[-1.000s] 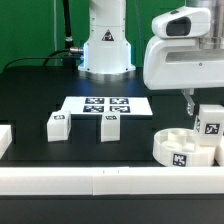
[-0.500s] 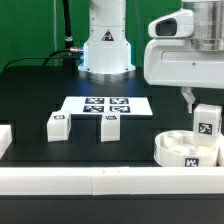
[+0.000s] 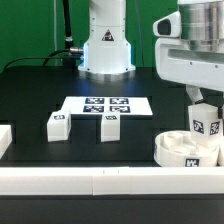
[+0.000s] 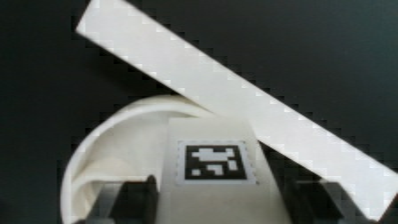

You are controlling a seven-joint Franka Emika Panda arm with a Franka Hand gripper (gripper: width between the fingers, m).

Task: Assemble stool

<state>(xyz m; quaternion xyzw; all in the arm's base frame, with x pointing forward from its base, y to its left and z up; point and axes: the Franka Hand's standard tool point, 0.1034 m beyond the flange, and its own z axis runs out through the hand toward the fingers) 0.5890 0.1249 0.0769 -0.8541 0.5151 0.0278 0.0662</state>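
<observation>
The leg [image 3: 207, 125] in hand is a white block with its square tag facing the camera. It stands upright over the far right part of the round seat [image 3: 184, 150], its lower end at or just inside the rim; whether it has reached a socket I cannot tell. The fingers [image 4: 121, 203] are closed partway on it, one on each side, as the wrist view shows with the tag [image 4: 215, 162] between them. Over the last second the wrist has turned, twisting the leg in place, and the leg now shows a corner to the exterior view. This reads as lining the leg up for insertion, with letting go of it likely next. The seat sits at the near right of the desk [image 3: 30, 90], close to the long white rail [image 3: 100, 182]. Two loose legs [image 3: 57, 127] wait well apart to the left, just near of the marker board [image 3: 105, 106].
</observation>
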